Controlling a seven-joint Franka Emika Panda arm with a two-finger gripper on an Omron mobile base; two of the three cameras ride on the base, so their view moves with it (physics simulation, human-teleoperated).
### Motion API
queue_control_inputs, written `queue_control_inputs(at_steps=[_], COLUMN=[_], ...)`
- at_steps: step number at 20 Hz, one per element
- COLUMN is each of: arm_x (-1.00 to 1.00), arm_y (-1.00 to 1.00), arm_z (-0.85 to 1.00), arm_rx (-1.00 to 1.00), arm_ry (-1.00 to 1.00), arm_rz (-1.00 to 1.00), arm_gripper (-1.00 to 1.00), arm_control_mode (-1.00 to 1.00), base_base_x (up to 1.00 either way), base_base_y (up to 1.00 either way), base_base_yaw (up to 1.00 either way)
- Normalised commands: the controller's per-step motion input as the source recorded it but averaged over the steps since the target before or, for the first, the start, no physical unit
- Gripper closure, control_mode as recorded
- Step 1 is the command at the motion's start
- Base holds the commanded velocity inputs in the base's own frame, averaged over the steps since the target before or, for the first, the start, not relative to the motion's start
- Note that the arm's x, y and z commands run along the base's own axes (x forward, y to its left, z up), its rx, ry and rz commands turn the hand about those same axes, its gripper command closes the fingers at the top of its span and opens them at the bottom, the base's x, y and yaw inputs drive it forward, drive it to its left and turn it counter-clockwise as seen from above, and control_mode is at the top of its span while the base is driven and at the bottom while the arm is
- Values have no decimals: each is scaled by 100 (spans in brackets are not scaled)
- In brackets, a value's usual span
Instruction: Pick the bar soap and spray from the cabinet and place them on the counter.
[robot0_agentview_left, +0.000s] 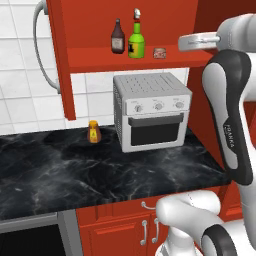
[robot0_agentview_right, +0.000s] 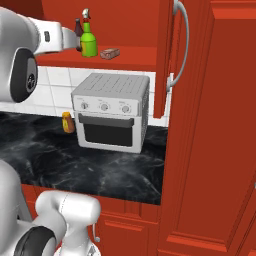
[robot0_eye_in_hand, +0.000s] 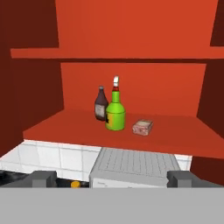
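While fingers (robot0_eye_in_hand: 43, 178) gape, spray (robot0_eye_in_hand: 115, 114) stands beyond.

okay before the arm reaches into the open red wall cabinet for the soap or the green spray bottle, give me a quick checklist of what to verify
1. Red wooden wall cabinet open: ok, shelf exposed.
2. Green spray bottle with yellow label upright on the shelf: ok.
3. Small pinkish-tan bar soap apart from the bottle, to its right in the hand view: ok.
4. Gripper open and empty, short of the shelf: ok.
5. Dark brown bottle close behind the spray, may get bumped: not ok.
6. Free room on the black marble-look counter beside the white toaster oven and small orange bottle: ok.
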Motion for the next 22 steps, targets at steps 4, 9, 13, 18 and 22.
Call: queue_control_inputs(at_steps=[4,9,13,18,22], arm_x=[19,19,20,15,8], arm_y=[0,0,4,5,3], arm_z=[0,0,0,-3,-13], arm_rx=[6,0,0,2,4], arm_ry=[5,2,0,-3,-5], arm_rz=[0,0,0,0,0], arm_gripper=[-100,-100,-100,-100,-100], arm_control_mode=[-100,-100,-100,-100,-100], base_base_x=[0,0,0,0,0], base_base_y=[0,0,0,0,0], base_base_yaw=[0,0,0,0,0])
